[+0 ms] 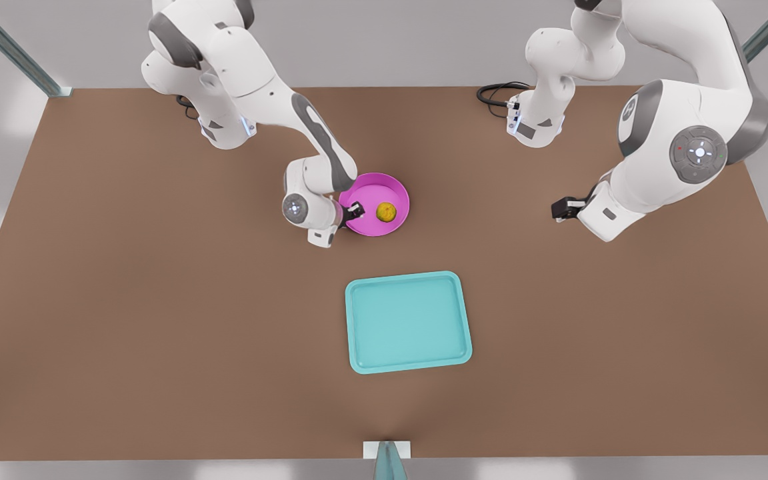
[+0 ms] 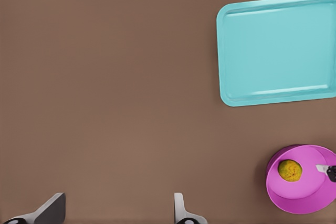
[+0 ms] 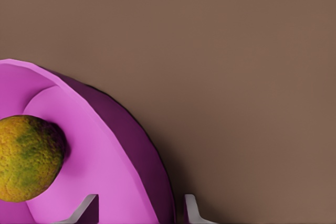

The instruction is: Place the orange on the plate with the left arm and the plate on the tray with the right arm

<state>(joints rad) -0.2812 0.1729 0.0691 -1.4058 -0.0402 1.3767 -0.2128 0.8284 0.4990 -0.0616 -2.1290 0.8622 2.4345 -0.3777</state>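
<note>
- Spreading wide under both arms: brown table [image 1: 157, 300], grey walls behind.
- Sitting in the plate [image 1: 394, 190]: the orange [image 1: 386, 212], near the middle.
- Straddling the plate's rim on the front view's left: right gripper [image 1: 355, 212], fingers parted, one inside, one outside, not yet clenching.
- Lying nearby, empty, towards the camera: the tray [image 1: 408, 321].
- Waiting well apart, fingers spread: left gripper [image 1: 561, 210].

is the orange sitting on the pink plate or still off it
Touching: in the right wrist view the orange rests on the plate floor with its shadow directly beside it; the front view shows it inside the rim.
</note>
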